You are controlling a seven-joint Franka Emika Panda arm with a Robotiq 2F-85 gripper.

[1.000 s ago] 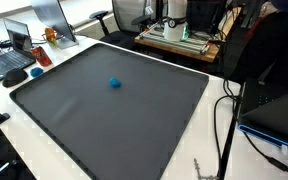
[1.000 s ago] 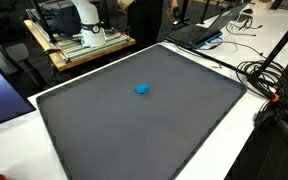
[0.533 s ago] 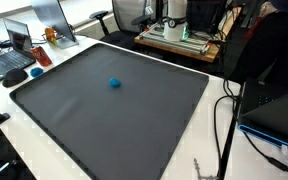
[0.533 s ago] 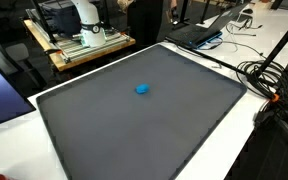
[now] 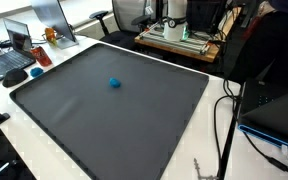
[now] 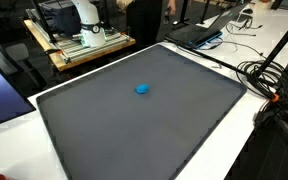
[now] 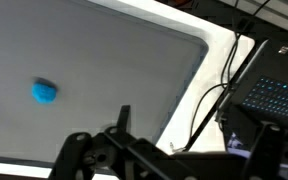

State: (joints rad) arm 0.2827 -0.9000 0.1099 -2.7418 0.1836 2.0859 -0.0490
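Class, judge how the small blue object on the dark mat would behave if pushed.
The blue object looks small and rounded: probably light, apt to roll if nudged. The dark mat looks flat and matte, so it might stop soon.

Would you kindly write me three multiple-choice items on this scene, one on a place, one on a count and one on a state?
1. Where does the blue object lie?
A. on a laptop
B. on the dark mat
C. on the floor

2. How many blue objects are on the mat?
A. one
B. two
C. three

3. How do the fingers stand?
A. shut on the blue object
B. shut on a cable
C. open, holding nothing

Answers:
1 B: both exterior views show it on the mat.
2 A: only one is seen there.
3 C: in the wrist view they stand apart, away from the object.
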